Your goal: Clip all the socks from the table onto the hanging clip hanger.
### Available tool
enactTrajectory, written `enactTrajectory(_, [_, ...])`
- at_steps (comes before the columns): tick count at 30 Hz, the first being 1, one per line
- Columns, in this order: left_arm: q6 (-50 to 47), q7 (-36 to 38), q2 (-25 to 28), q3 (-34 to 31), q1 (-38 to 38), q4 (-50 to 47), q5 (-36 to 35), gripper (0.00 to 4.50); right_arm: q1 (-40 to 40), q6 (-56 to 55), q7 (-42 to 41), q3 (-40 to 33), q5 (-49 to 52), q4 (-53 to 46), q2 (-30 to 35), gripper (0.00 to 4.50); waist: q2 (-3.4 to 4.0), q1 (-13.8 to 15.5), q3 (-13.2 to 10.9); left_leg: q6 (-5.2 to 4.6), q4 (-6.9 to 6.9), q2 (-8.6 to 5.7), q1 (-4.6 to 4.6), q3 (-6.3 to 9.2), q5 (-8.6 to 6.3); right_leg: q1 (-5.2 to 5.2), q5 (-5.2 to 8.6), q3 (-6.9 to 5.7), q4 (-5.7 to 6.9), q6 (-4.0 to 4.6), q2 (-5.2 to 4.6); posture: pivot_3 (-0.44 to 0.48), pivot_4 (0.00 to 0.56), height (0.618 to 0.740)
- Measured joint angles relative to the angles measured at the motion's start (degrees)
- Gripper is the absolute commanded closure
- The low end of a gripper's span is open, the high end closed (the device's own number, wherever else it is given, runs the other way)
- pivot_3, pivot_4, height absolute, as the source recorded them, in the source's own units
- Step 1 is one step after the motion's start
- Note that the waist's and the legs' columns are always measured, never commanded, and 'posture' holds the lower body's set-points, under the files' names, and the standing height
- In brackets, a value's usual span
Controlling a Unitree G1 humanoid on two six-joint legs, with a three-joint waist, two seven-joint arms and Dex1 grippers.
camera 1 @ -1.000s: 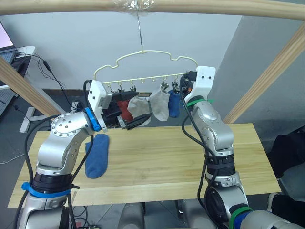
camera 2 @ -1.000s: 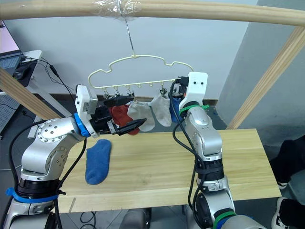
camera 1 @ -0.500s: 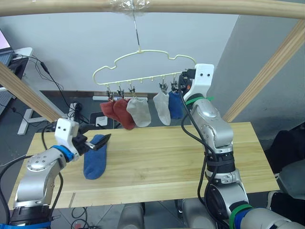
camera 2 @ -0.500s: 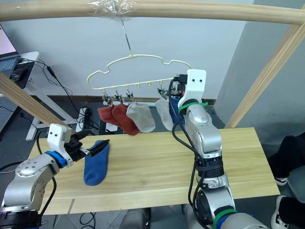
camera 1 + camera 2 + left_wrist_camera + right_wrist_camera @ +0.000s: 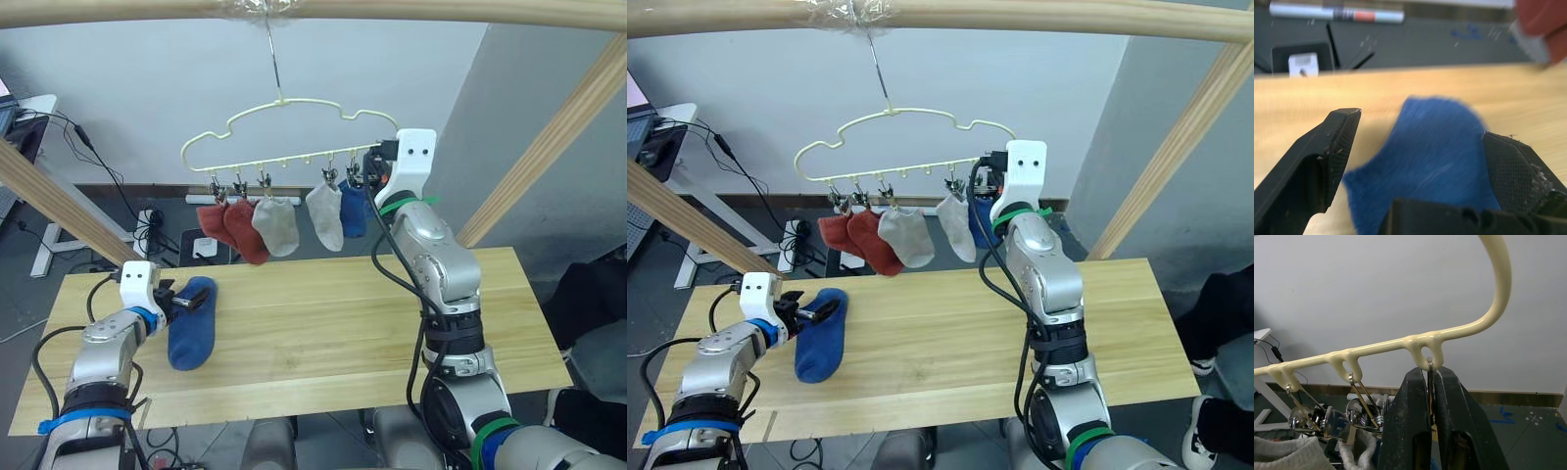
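Note:
One blue sock [image 5: 191, 321] lies flat on the left part of the table [image 5: 333, 328]. My left gripper [image 5: 1422, 129] is low over the sock's far end, open, one finger on either side of the fabric. The cream clip hanger [image 5: 284, 132] hangs from the top pole with two rust red socks [image 5: 227, 225], two light grey socks [image 5: 277, 223] and a blue sock [image 5: 353, 208] clipped on. At the hanger's right end my right gripper [image 5: 1431, 374] is shut on the wire of the last clip.
A thick wooden pole [image 5: 411, 10] runs across the top, with slanted poles at the left [image 5: 49, 191] and right [image 5: 549, 147]. Behind the table on the left are a desk [image 5: 29, 108], cables and a power strip on the floor.
My left arm has dropped from beside the hanging socks down to the table and now straddles the blue sock. The right gripper has stayed on the hanger's end clip.

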State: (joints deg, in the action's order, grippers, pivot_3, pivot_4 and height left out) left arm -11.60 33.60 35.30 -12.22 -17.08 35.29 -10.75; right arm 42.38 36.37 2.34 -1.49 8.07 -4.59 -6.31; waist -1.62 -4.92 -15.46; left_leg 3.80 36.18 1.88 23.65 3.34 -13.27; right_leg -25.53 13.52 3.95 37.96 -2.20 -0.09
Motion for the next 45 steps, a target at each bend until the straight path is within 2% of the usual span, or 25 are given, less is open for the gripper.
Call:
enactTrajectory(3, [0.24, -0.28, -0.69, 0.9, -0.44, 1.51, 0.82, 0.0, 0.0, 0.51, 0.05, 0.01, 0.0, -0.37, -0.09, 4.49, 0.0, 0.01, -0.05, 0.0, -0.01, 0.0, 0.0, 0.01, 0.0, 0.0, -0.01, -0.01, 0.01, 0.02, -0.01, -0.078, 0.305, 0.735])
enactTrajectory(6, [-0.02, 0.02, -0.68, 1.39, -1.12, 2.22, 1.0, 0.58, 0.0, 0.7, 0.16, 0.05, -0.03, -0.38, -0.3, 4.5, 0.02, 0.0, -0.07, 0.0, -0.01, -0.01, 0.0, 0.02, 0.0, 0.0, 0.0, -0.01, 0.03, -0.01, -0.01, -0.083, 0.304, 0.735])
enactTrajectory(13, [-0.55, 1.0, -0.66, 1.2, -1.34, 2.8, 0.72, 2.73, 0.0, 0.71, 0.35, 0.11, -0.04, -0.62, -0.52, 4.5, 0.06, -0.1, -0.09, 0.0, -0.01, -0.01, -0.05, 0.01, 0.0, 0.01, 0.04, 0.01, 0.05, -0.07, -0.01, -0.081, 0.302, 0.735])
enactTrajectory(19, [0.18, 5.23, -0.73, 1.87, -1.19, 2.1, 0.53, 4.48, 0.0, 0.68, 0.67, 0.14, -0.14, -0.64, -1.03, 4.5, 0.08, -0.12, -0.1, 0.0, -0.01, -0.01, -0.05, -0.01, 0.0, 0.01, 0.04, 0.02, 0.04, -0.07, -0.01, -0.09, 0.3, 0.735])
enactTrajectory(24, [-0.46, 15.33, -4.32, 7.76, 0.83, -12.03, -2.62, 4.48, 0.0, 0.66, 1.1, 0.1, -0.14, -0.73, -1.04, 4.5, 0.04, 0.27, -0.2, 0.02, 0.01, -0.07, 0.21, 0.06, 0.01, -0.08, -0.09, -0.04, -0.03, 0.14, -0.09, -0.102, 0.295, 0.735])
enactTrajectory(28, [-4.92, 19.75, -7.02, 11.41, -3.55, -24.31, -6.84, 4.48, 0.0, 0.61, 1.42, 0.32, -0.15, -0.74, -1.05, 4.5, -0.08, -0.07, -0.29, 0.02, 0.01, -0.07, 0.2, 0.07, 0.01, -0.08, -0.1, -0.04, -0.01, 0.15, -0.06, -0.112, 0.291, 0.735])
enactTrajectory(32, [-7.84, 21.08, -10.52, 14.6, -8.44, -29.59, -8.65, 4.48, 0.02, 0.49, 1.53, 0.34, -0.14, -1.02, -1.04, 4.5, -0.08, -0.48, -0.29, 0.01, 0.0, -0.07, 0.18, 0.04, 0.01, -0.08, -0.1, -0.01, -0.01, 0.14, -0.03, -0.12, 0.291, 0.735])
enactTrajectory(38, [-7.99, 19.12, -18.79, 18.41, -14.91, -28.83, -8.85, 4.48, 0.08, 0.51, 1.64, 0.42, -0.14, -1.39, -1.05, 4.5, -0.11, -0.54, -0.31, 0.01, 0.02, -0.09, 0.2, 0.05, 0.01, -0.07, -0.1, -0.01, -0.02, 0.13, -0.03, -0.125, 0.288, 0.735])
enactTrajectory(45, [-0.53, 13.14, -25.27, 19.37, -21.71, -16.53, -3.58, 4.48, 0.07, 0.53, 1.75, 0.49, -0.15, -1.82, -1.05, 4.5, -0.12, -0.78, -0.32, 0.01, 0.01, -0.09, 0.21, 0.06, 0.01, -0.07, -0.1, -0.02, -0.02, 0.12, -0.01, -0.137, 0.286, 0.735])
